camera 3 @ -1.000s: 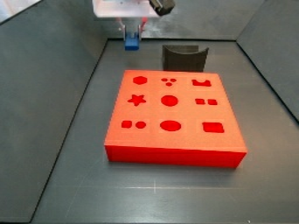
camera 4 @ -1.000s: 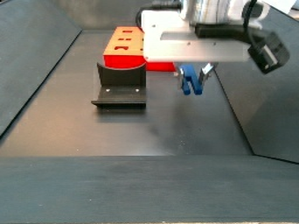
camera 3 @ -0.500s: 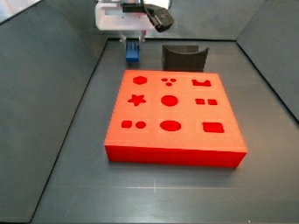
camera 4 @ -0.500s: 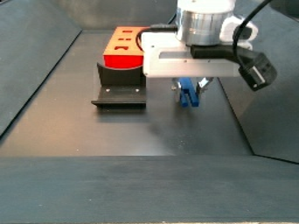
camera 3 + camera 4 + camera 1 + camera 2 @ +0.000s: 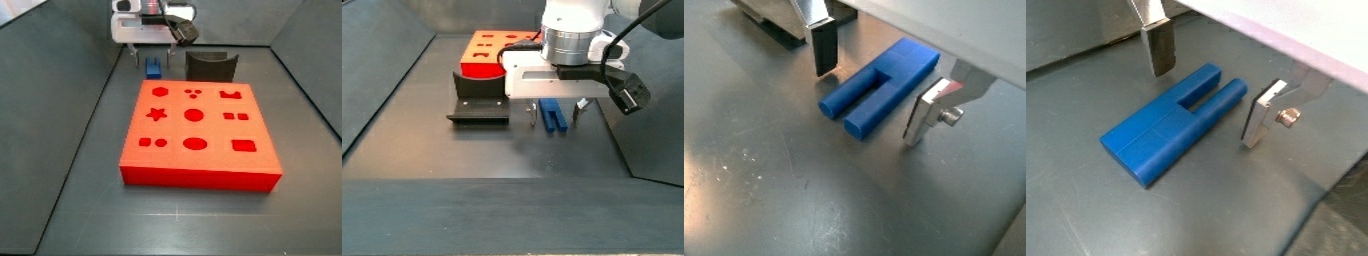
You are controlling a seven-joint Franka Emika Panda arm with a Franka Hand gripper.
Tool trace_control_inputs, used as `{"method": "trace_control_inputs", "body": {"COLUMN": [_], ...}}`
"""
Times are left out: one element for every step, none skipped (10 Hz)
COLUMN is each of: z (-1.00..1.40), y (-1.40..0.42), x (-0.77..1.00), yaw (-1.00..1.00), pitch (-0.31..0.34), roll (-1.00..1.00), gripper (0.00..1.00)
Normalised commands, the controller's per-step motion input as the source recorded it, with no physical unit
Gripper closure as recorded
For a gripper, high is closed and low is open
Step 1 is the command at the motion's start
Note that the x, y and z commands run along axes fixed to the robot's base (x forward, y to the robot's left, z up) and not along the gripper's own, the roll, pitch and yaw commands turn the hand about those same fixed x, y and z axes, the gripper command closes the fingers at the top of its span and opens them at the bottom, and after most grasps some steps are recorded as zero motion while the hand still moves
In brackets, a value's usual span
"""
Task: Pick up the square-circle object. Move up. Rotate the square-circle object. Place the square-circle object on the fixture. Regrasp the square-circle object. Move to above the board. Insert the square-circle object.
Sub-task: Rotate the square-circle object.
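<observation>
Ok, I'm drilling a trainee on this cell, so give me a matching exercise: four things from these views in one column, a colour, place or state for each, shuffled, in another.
Things:
1. square-circle object
2. board
3. fixture
4. gripper

Descriptions:
A. dark bracket standing against the board's end
B. open, a finger on either side of the blue piece
C. red, with shaped cut-outs in its top
D. blue, lying flat on the grey floor

Pairs: 1-D, 2-C, 3-A, 4-B

Arm: white rounded Panda arm (image 5: pixel 572 25) with silver joint band.
Gripper: white boxy gripper (image 5: pixel 556 104), black side camera.
Fingers: flat silver plates (image 5: pixel 1263 118), one screw.
</observation>
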Motion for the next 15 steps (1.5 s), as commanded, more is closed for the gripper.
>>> {"method": "trace_control_inputs", "body": {"z": [1.0,1.0,1.0,1.0,1.0,1.0,1.0,0.83,0.69,0.0,-0.18,-0.28,-0.23,-0.12,-0.06], "y": [0.0,0.0,0.01,0.01,0.01,0.01,0.0,0.0,0.0,0.0,0.0,0.01,0.01,0.0,0.0], "x": [-0.01,-0.02,-0.01,-0.01,-0.02,-0.02,-0.03,-0.03,-0.03,0.0,0.0,0.0,0.04,0.04,0.03], "yaw": [0.0,0.0,-0.01,-0.01,-0.01,-0.01,-0.01,0.0,0.01,1.0,1.0,1.0,1.0,1.0,1.0], "pitch": [0.01,0.042,0.068,0.089,0.091,0.091,0.093,0.097,0.098,0.0,0.0,0.001,0.0,0.0,0.0], "roll": [0.0,0.01,0.02,0.04,0.06,0.07,0.1,0.11,0.13,0.0,0.0,0.0,0.0,0.0,0.0], "gripper": [0.0,0.0,0.0,0.0,0.0,0.0,0.0,0.0,0.0,0.0,0.0,0.0,0.0,0.0,0.0]}}
